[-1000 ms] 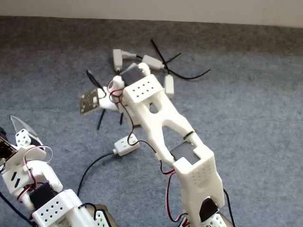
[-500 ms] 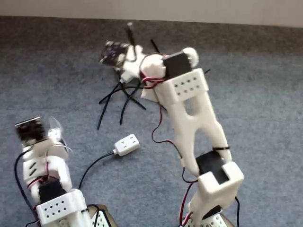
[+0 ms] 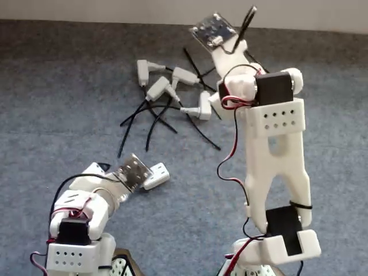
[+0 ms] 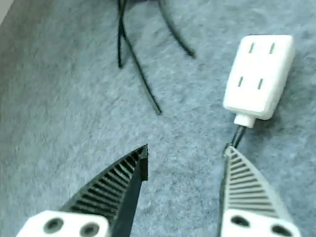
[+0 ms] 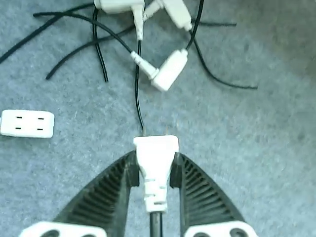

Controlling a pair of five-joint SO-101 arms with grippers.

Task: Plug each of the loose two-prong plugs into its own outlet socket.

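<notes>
Flat on grey carpet (image 3: 322,144), white outlet block (image 3: 158,174), two slot pairs facing up, both unfilled, black cord out of one short end. Just beside outlet block at that cord end, left gripper (image 4: 186,153), low over carpet, fingers spread wide, nothing between them. One fingertip (image 4: 232,154) right at the block's cord, touching or not cannot tell; other fingertip (image 4: 140,154) further off from the block, over bare carpet. In high view, left arm's wrist board (image 3: 133,171) covering part of outlet block. Well apart from outlet block, on the side away from the arm bases, right gripper (image 5: 154,163), fingers clamped on a white two-prong plug (image 5: 155,148), plug body squeezed between both pads, its black cord running back toward the wrist and poking up past the wrist camera in high view. Prongs of held plug not made out. Beyond outlet block toward right gripper, well apart from the block, four loose plugs (image 3: 158,89) (image 3: 201,106) (image 3: 184,75) (image 3: 142,70), all white, lying on carpet close together. Thin black cords (image 3: 150,123) fanning from those plugs back toward outlet block, cord ends near the block but not touching it. No plug in contact with outlet block.
</notes>
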